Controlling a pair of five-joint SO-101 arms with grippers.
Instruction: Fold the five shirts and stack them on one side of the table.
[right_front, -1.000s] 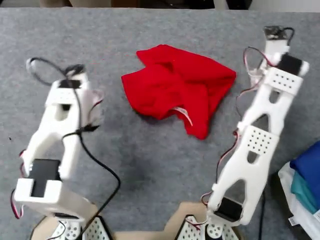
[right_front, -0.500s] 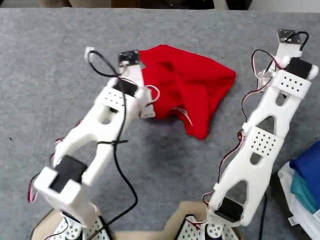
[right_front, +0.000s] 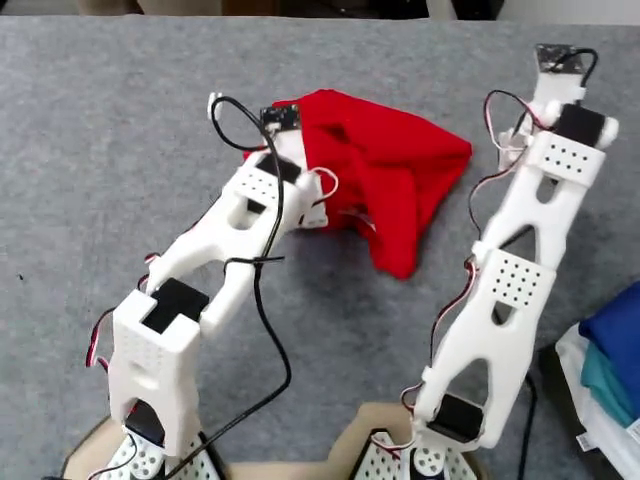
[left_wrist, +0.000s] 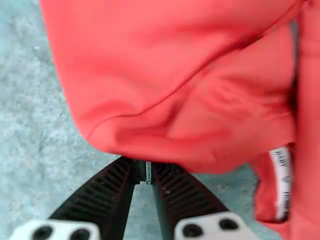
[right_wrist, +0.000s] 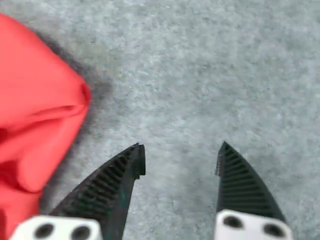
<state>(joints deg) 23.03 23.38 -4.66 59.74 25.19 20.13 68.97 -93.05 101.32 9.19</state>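
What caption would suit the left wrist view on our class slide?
Left gripper, jaws closed, meeting the hem of a crumpled red shirt on the grey table.

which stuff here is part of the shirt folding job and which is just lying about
Job: red shirt, pile of folded clothes at the table's edge, left gripper, right gripper.
Not part of it: grey table cover, black cable.
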